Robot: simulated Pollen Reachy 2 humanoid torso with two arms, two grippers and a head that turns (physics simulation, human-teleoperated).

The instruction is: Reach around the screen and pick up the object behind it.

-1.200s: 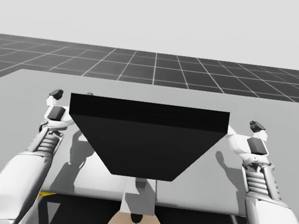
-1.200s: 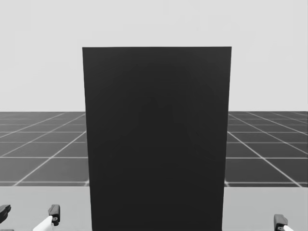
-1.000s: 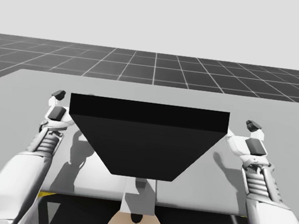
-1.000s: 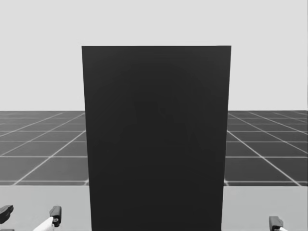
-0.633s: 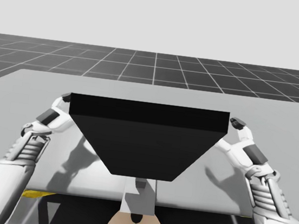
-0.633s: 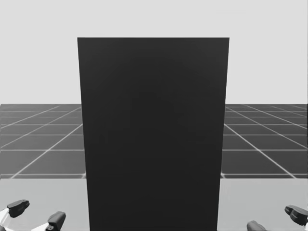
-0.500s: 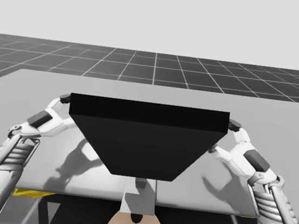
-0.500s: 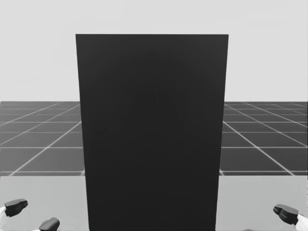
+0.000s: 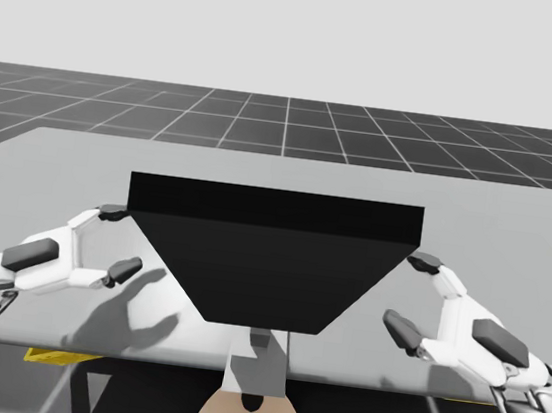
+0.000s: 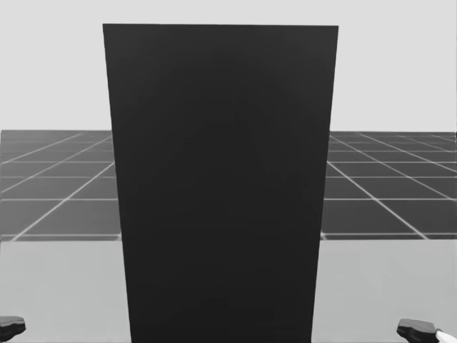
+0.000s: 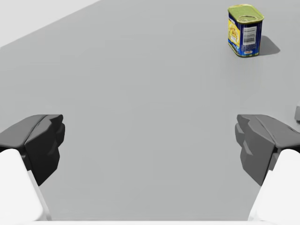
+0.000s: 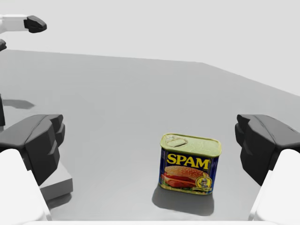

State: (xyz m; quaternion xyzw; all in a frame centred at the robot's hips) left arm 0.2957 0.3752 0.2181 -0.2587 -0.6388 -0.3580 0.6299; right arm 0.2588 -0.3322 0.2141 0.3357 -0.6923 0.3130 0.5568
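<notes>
From above and from my head, the black screen [image 9: 270,256] stands upright across the middle of the grey worktop [image 9: 517,211] and hides what lies beyond it. Both wrist views see past it to the blue-and-yellow rectangular can [image 12: 190,163], upright on the worktop behind the screen, close ahead of my right gripper [image 12: 150,150] and far ahead of my left gripper [image 11: 150,145]. Both grippers hover with fingers wide apart, one off each side of the screen; past the worktop's far edge lies a dark gridded floor [image 9: 286,122].
</notes>
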